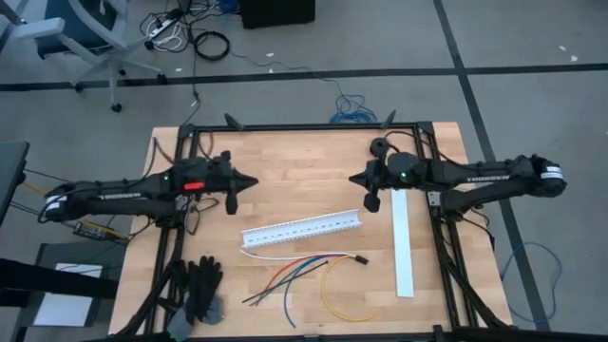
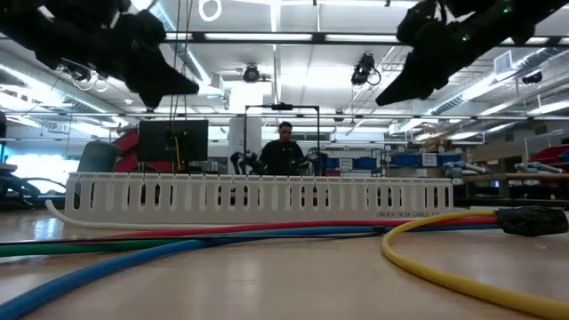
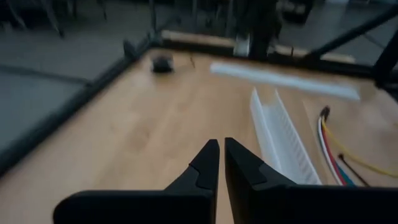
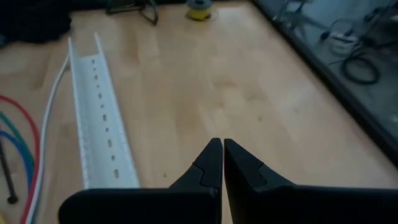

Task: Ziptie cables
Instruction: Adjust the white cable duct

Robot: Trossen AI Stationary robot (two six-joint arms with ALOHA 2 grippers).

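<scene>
At the left of the high view, the left gripper (image 1: pixel 253 181) hangs over bare wood in the back half of the table (image 1: pixel 313 152). Its two fingers are pressed together and hold nothing. In front of it, near the table's front left edge, lie black gloves (image 1: pixel 201 288).

In the middle lies the white slotted channel (image 1: pixel 302 229), a little tilted. The cables (image 1: pixel 304 271) lie loose just in front of it, red, green, blue, yellow and white, one with a small dark plug (image 1: pixel 360 258).

A flat white strip (image 1: pixel 403 242) lies at the right. Behind it the right gripper (image 1: pixel 353 178) hangs, also closed and empty, facing the left one, well apart.
</scene>
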